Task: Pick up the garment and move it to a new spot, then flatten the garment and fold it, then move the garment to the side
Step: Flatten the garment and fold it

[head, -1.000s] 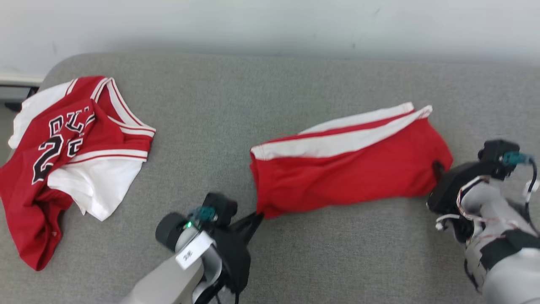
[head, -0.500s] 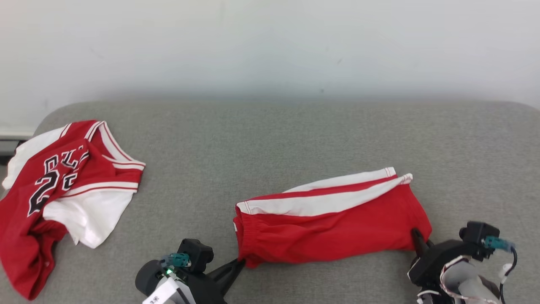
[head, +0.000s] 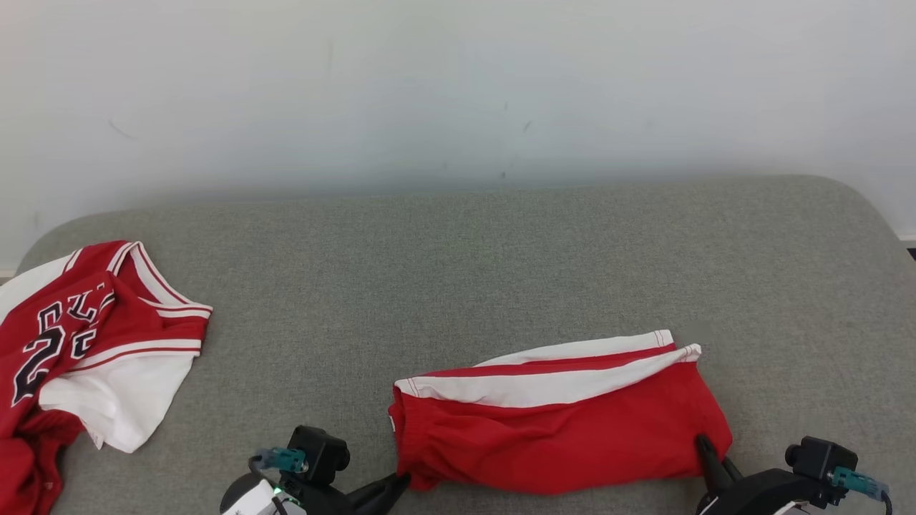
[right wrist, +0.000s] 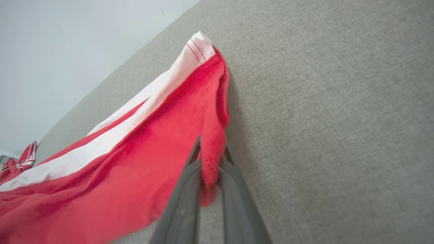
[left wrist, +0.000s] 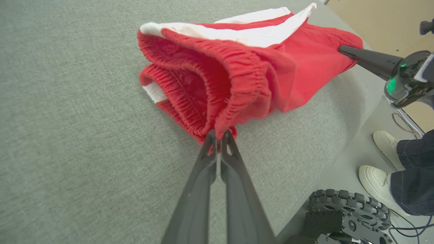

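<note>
grey upholstered surface (head: 458, 250), plain white wall (head: 458, 86), tan floor (left wrist: 383, 20)

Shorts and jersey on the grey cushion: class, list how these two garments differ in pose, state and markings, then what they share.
The shorts lie stretched out; the jersey lies crumpled. The left gripper and right gripper each pinch an end of the shorts; nothing touches the jersey. The shorts show a white stripe; the jersey bears black lettering. Both are red and white, on the cushion.

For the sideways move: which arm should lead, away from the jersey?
Right, probably: the right gripper grips the shorts by the hem end, farthest from the jersey, bare cushion beyond; the left gripper holds the waistband.
</note>
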Robot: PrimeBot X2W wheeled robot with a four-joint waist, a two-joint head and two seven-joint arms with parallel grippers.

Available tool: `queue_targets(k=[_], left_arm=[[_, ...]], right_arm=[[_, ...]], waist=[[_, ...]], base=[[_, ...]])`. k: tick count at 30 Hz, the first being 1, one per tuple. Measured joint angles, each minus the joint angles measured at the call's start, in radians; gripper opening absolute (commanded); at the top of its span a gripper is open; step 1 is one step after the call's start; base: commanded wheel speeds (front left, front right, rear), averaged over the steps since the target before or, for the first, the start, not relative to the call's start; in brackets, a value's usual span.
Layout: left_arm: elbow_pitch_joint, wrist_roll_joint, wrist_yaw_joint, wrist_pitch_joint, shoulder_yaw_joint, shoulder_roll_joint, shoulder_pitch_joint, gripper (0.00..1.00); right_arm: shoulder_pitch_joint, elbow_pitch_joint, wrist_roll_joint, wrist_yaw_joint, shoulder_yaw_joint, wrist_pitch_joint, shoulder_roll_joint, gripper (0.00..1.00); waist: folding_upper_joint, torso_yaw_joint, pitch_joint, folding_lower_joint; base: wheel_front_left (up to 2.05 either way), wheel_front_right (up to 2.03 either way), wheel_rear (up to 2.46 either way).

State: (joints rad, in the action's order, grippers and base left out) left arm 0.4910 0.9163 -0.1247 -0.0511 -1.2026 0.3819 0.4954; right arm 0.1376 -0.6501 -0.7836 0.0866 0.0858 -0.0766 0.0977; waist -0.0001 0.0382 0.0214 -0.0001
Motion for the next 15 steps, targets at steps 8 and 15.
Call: queue_targets(k=[8,15], left_arm=[[-0.014,0.038,0.001,0.064,0.004,0.012,0.000,1.00],[-0.016,0.055,0.066,0.079,0.030,0.019,-0.027,1.00]], right_arm=[[-0.063,0.117,0.002,-0.036,0.018,0.069,0.003,1.00],[-0.119,0.183,0.040,-0.096,0.034,0.105,0.033,1.00]], waist=[[0.0000,0.003,-0.008,0.0001],[0.0001,0.013,0.005,0.0001]], base=[[0.00,0.00,0.00],[0.00,0.00,0.00]])
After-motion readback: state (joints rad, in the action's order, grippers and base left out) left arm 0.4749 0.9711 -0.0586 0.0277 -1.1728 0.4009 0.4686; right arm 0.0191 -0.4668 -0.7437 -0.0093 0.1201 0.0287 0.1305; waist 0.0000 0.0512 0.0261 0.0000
